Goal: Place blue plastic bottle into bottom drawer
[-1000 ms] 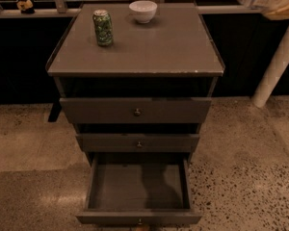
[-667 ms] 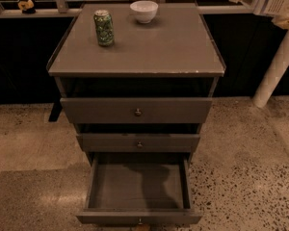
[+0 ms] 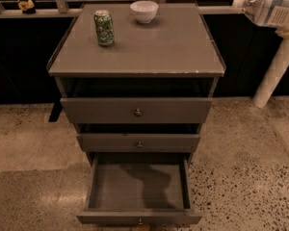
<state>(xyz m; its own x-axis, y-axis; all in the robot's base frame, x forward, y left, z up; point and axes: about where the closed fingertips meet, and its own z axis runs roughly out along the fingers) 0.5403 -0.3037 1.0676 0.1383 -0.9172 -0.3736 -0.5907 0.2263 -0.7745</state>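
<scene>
Nearest me, the bottom drawer (image 3: 138, 218) stands pulled out below the desk's front edge, and I see only its bare floor. Above it, the middle drawer (image 3: 138, 142) and top drawer (image 3: 137, 110) sit pushed in. On the desk (image 3: 154, 52), the green can (image 3: 104, 28) stands upright towards the left edge, the white bowl (image 3: 144, 11) by the back edge. Past the back right corner, the blue plastic bottle (image 3: 272, 6) hangs in the air, tilted, cap towards the desk. The gripper (image 3: 288, 32) touches its underside; its grip I cannot tell.
</scene>
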